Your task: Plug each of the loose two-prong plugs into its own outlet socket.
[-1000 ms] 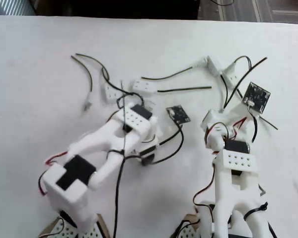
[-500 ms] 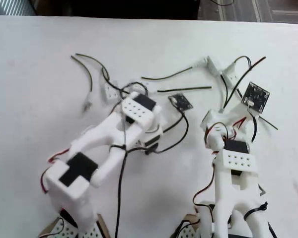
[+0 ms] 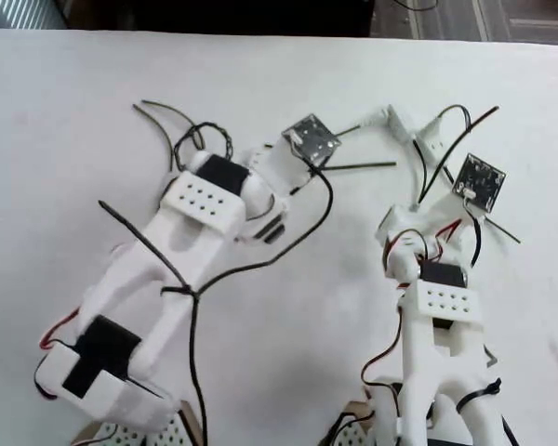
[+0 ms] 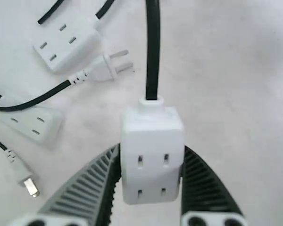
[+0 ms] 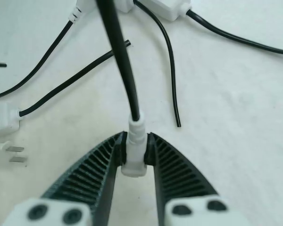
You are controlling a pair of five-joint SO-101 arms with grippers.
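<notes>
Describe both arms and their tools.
The left arm and right arm are white shells with black motor blocks, grids of small holes, and red and black wires. The left tool and right tool have dark ribbed fingers on white bases.

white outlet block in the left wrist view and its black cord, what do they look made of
White rectangular outlet block: likely moulded hard plastic, smooth and faintly glossy, with crisp slots and rounded edges. Black round cord: probably a rubber or vinyl sheath, smooth with a soft sheen.
</notes>
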